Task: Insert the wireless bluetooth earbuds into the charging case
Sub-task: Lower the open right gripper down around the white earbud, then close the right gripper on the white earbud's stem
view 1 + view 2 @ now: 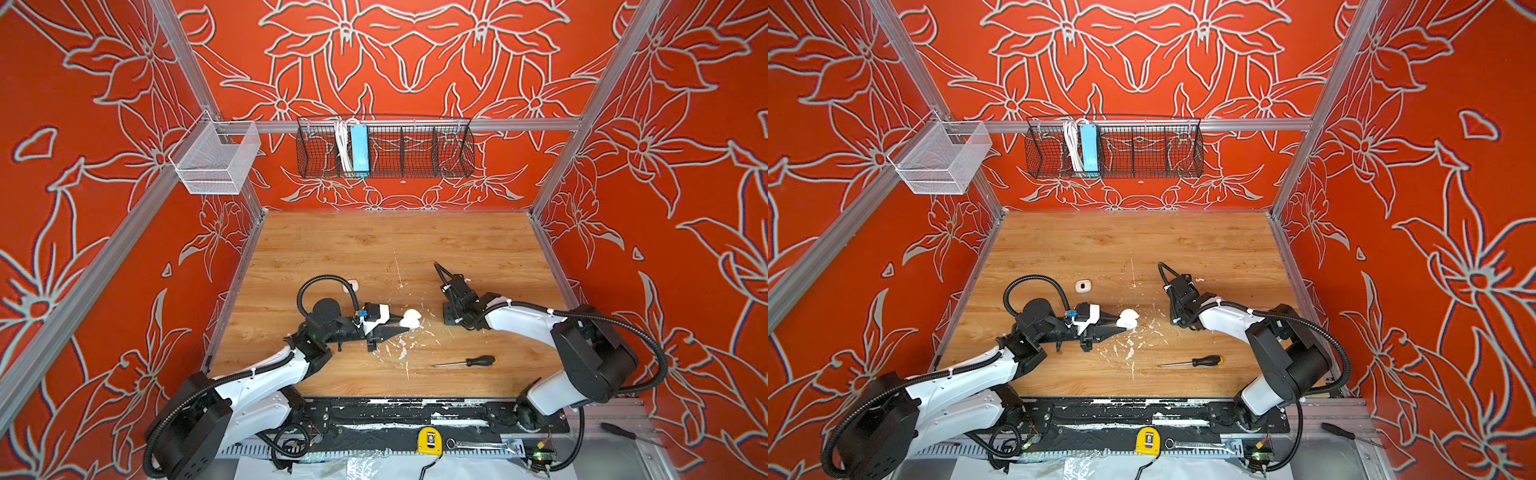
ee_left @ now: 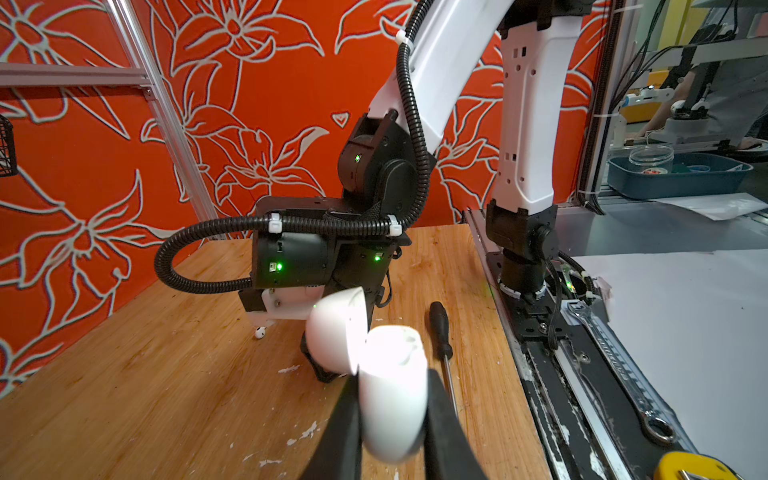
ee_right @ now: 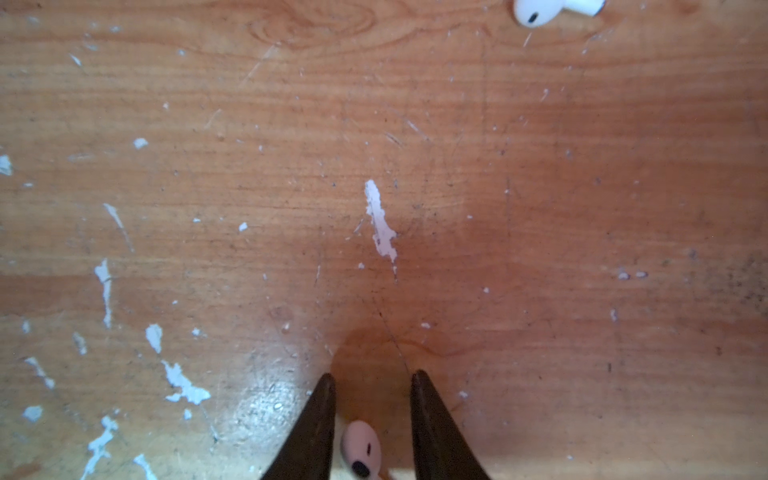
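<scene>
In both top views the left gripper (image 1: 404,324), its fingers clenched, holds the small round white plastic charging case (image 1: 412,318) just above the middle of the scratched wooden surface (image 1: 374,249), with the lid swung open. The right gripper (image 1: 451,319) points straight down near it, its fingers hidden beneath the wrist. A black-handled screwdriver with an orange end (image 1: 471,361) lies toward the front edge. A white rounded-square box with a dark oval mark (image 1: 1083,286) sits behind the left arm. Neither looks to be in the way. In the left wrist view the two black fingers (image 2: 440,411) pinch the lower half of the charging case, and the lid tilts back toward the right gripper. Glare washes out the wells, so I cannot tell whether either is filled. A tiny white plastic loose earbud (image 2: 260,332) lies on the surface beyond the right gripper. In the right wrist view the right fingers (image 3: 316,415) stand apart with a dark-spotted earbud (image 3: 361,451) lying between them, a gap showing on one side, so it is not yet gripped. White paint flecks (image 3: 380,224) dot the wood, and what is probably the loose earbud shows at the picture's edge. By my reading the case is opened and presented. What remains is gripping this earbud, carrying it across and seating it, then fetching the loose one. The raised lid is the thing to steer around.
</scene>
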Controlling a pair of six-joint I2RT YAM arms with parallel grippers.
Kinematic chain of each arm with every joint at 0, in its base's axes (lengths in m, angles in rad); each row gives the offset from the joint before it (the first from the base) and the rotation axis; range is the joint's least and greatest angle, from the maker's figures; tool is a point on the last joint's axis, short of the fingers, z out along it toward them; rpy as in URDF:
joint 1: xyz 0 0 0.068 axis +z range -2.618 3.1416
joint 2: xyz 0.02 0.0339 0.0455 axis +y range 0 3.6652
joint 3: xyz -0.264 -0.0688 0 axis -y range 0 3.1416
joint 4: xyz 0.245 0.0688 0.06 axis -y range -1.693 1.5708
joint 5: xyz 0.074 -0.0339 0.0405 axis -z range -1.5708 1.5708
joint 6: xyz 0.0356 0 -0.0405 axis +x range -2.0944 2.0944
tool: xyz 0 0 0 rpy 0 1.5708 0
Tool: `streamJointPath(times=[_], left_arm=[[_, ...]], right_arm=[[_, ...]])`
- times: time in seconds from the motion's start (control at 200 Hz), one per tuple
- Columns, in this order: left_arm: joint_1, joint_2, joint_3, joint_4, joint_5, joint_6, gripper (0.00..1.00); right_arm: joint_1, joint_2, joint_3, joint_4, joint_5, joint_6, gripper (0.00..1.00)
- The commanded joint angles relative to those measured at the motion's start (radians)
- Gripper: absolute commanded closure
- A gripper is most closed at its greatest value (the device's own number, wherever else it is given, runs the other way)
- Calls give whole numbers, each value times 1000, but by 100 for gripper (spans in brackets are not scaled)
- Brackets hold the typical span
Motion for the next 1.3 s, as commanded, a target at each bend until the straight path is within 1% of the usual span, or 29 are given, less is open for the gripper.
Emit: streamJointPath(times=[0.0,0.045,0.13,0.185,0.41,0.591,0.666,0.736,0.781,0.971,1.296], left_arm=[[-8,-17,25,2,4,17,100],[-8,-19,24,1,3,18,100],[-8,-17,26,1,3,18,100],[-8,-16,26,0,3,19,100],[-10,-18,26,-1,2,20,100],[-10,-20,26,-1,3,20,100],[-12,-22,24,-1,2,21,100],[-12,-22,25,-1,2,23,100],[-12,-22,26,-1,2,23,100],[-15,-34,26,-10,-2,26,100],[-17,-36,25,-19,-10,35,100]], right_arm=[[6,25,-8,-36,18,17,67],[6,21,-11,-32,6,11,66],[6,5,-25,-14,-24,4,57],[7,-8,-30,-9,-47,-1,56],[12,-70,-58,-11,-67,3,58],[14,-71,-55,-11,-79,0,60],[14,-64,-54,-8,-87,4,63],[17,-60,-55,1,-96,13,68],[19,-57,-53,-3,-102,19,69],[44,-96,-82,-22,-95,37,69],[76,-167,-142,0,-132,66,69]])
